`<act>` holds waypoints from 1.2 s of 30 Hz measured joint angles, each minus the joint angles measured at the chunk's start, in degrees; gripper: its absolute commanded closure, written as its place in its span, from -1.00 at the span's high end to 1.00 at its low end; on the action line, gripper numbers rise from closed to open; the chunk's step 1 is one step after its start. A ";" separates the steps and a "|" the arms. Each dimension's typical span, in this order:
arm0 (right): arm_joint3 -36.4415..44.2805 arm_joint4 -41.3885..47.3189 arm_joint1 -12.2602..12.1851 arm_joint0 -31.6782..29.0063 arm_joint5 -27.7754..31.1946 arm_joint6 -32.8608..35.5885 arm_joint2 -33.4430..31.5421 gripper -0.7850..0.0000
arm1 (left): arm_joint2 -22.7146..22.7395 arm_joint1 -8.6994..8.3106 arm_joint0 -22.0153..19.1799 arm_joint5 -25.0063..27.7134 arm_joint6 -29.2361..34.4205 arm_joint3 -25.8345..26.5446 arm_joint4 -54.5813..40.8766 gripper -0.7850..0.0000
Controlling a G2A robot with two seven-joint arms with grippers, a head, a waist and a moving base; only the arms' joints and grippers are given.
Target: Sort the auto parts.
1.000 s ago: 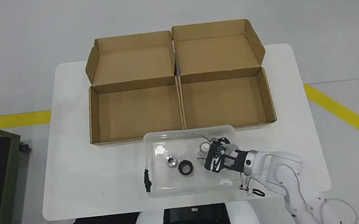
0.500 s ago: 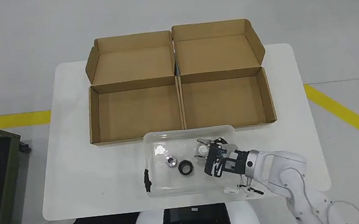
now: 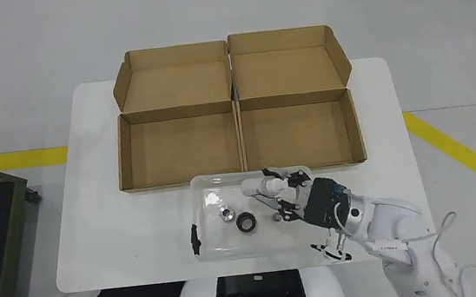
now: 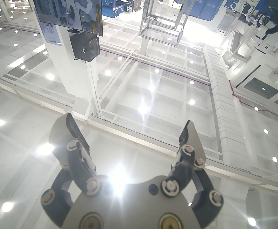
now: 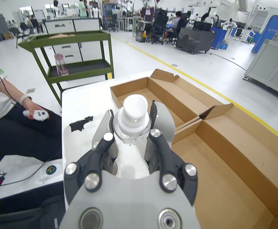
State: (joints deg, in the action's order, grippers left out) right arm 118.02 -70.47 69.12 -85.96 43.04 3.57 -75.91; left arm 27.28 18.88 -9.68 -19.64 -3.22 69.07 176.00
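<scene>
The left gripper (image 4: pixel 128 123) points up at the ceiling, its jaws spread. The right gripper (image 5: pixel 131 111) pinches a white part (image 5: pixel 133 103) over the clear tray (image 3: pixel 200 187). In the tray lie three more parts, a silver ring (image 3: pixel 225 214), a black ring (image 3: pixel 247 223) and a small silver piece. Beyond it stand two open cardboard boxes, the left box (image 3: pixel 181 150) touching the right box (image 3: pixel 298 138).

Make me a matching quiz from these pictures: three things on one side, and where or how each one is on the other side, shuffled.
Things:
1. white part
2. black ring
3. left gripper

States:
a. open, gripping nothing
b. lying in the clear tray
c. clamped in the right gripper

Pairs: 1-c, 2-b, 3-a
</scene>
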 measured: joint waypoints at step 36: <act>0.44 21.00 -0.55 4.78 -3.58 -1.69 -5.53 -1.00 | 0.00 0.00 0.00 0.00 0.00 0.00 0.00 1.00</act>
State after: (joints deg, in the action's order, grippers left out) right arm 118.46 -49.48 68.57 -81.19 39.46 1.88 -81.45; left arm 27.28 18.88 -9.68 -19.64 -3.22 69.07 176.00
